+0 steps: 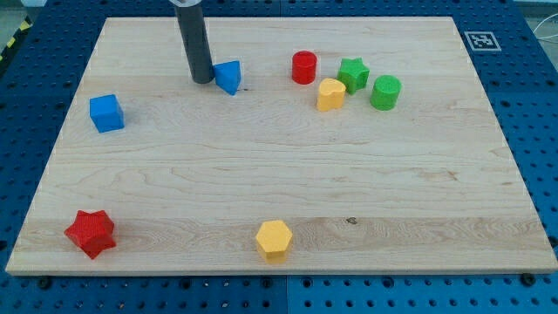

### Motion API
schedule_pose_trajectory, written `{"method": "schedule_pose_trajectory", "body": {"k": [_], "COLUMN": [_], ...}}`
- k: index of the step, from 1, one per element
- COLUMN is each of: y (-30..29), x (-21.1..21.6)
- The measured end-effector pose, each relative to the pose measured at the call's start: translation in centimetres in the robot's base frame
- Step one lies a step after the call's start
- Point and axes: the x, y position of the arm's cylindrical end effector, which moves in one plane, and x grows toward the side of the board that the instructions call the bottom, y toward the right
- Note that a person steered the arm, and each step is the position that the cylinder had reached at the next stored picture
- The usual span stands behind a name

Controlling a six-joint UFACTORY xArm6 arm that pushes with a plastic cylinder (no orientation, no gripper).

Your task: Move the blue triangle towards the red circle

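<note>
The blue triangle (228, 76) lies near the view's top, left of centre. My tip (202, 80) rests on the board just left of it, touching or almost touching its left side. The red circle (303, 67), a short red cylinder, stands to the right of the triangle, about a block's width and a half away along the same row.
A yellow block (330, 94), a green star (353, 73) and a green cylinder (385, 92) cluster right of the red circle. A blue cube (106, 113) sits at the left, a red star (90, 233) at bottom left, a yellow hexagon (273, 240) at bottom centre.
</note>
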Motion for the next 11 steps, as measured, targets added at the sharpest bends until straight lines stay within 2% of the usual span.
{"method": "schedule_pose_trajectory", "body": {"k": [3, 5, 6, 11], "y": [4.4, 3.4, 5.4, 6.9], "x": [0.0, 4.1, 4.6, 2.8]}}
